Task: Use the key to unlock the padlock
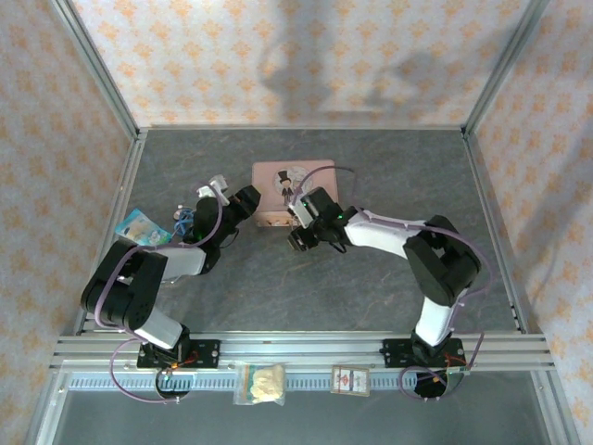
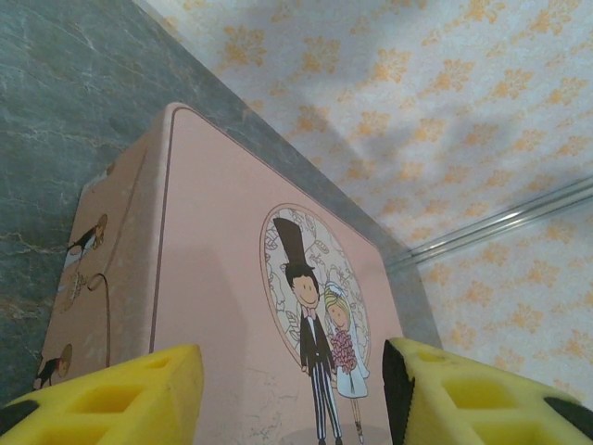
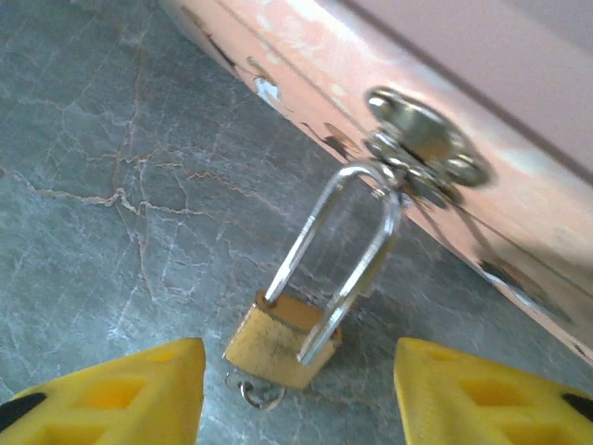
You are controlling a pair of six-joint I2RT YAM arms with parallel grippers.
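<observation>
1. My right end effector [image 3: 298, 408] is open, with nothing between its yellow fingers [image 3: 120, 394]. It hovers low over the grey surface [image 3: 111, 185], aimed at the padlock [image 3: 278, 341].
2. The padlock hangs from the clasp [image 3: 422, 148] on the side wall of the pink tin [image 3: 306, 56]. Its brass body rests on the surface just beside the tin.
3. The shackle [image 3: 366, 264] is threaded through the clasp, but only one of its legs looks seated in the body, so I judge it unlocked.
4. A small silvery ring [image 3: 252, 394] shows under the body. I cannot tell whether a key is attached to it.
5. My left end effector [image 2: 292, 399] is also open and empty, its fingers spread on either side of the tin's printed lid.
6. I expect the padlock to be light, rigid and slippery, and free to swing on its thin shackle. I would pinch the flat faces of the brass body, not the rounded shackle.
7. The tin looks light enough to slide when pushed, so steadying it with my left end effector seems wise.
</observation>
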